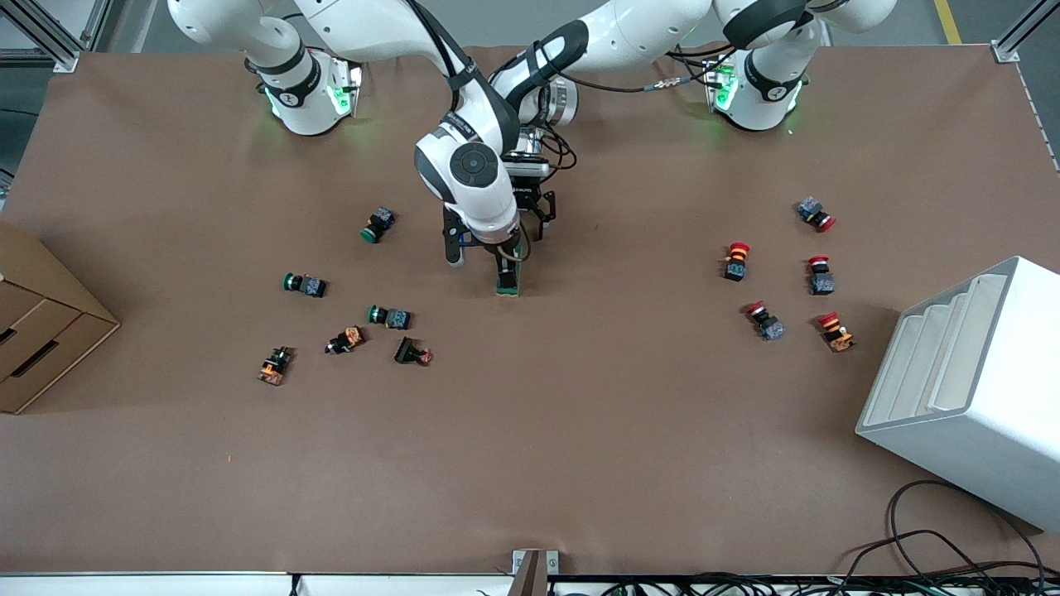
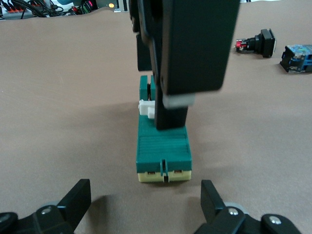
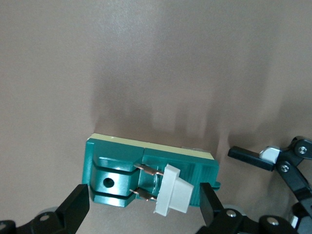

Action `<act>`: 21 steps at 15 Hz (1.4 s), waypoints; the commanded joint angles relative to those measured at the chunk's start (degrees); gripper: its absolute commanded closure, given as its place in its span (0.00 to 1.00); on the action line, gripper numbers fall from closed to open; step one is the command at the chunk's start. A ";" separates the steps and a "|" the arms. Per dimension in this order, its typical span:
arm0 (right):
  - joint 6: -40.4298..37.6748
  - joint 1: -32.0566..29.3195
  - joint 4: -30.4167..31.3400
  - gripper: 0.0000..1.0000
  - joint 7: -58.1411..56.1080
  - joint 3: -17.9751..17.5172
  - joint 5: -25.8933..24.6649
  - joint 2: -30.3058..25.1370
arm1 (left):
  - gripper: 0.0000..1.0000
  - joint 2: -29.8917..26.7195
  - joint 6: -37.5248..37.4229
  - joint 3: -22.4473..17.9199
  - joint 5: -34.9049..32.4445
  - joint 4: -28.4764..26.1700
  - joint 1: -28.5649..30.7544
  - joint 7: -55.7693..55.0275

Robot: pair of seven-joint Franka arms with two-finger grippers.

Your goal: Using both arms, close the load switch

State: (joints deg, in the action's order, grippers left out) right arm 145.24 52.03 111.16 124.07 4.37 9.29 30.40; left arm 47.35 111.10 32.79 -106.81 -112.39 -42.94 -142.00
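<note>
The load switch (image 1: 508, 280), a dark-green block on a cream base, lies on the brown table in the middle. Its white handle (image 3: 173, 195) stands raised, with two copper blades showing. My right gripper (image 3: 141, 204) is open and low over the switch. Its fingers (image 3: 73, 204) straddle the switch lengthwise, and one finger (image 2: 170, 112) stands beside the handle (image 2: 146, 107). My left gripper (image 2: 145, 200) is open and empty, low at the switch's end toward the arm bases, a small gap away. One of its fingers (image 1: 453, 248) shows in the front view.
Green-capped (image 1: 302, 284) and orange push buttons lie toward the right arm's end. Red-capped buttons (image 1: 735, 261) lie toward the left arm's end. A white rack (image 1: 969, 389) stands at that end, and a cardboard box (image 1: 33, 331) at the right arm's end.
</note>
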 commanded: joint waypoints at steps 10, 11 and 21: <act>5.32 1.76 2.13 0.00 0.65 1.08 -1.99 0.45 | 0.01 0.29 -0.62 -0.98 -0.86 1.11 -0.83 -0.29; 5.75 1.67 2.13 0.00 0.65 1.08 -2.52 0.45 | 0.01 0.29 -0.62 -0.98 -0.86 1.12 -0.83 -0.29; 5.93 1.32 0.90 0.00 0.48 3.44 -5.69 0.01 | 0.01 0.73 -0.62 -0.98 -0.77 1.12 -0.83 -0.20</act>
State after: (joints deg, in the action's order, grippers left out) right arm 149.96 52.89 112.57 124.08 5.09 5.49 30.64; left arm 47.48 111.10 31.99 -106.81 -111.93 -43.37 -142.00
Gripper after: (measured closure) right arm 0.000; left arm 0.004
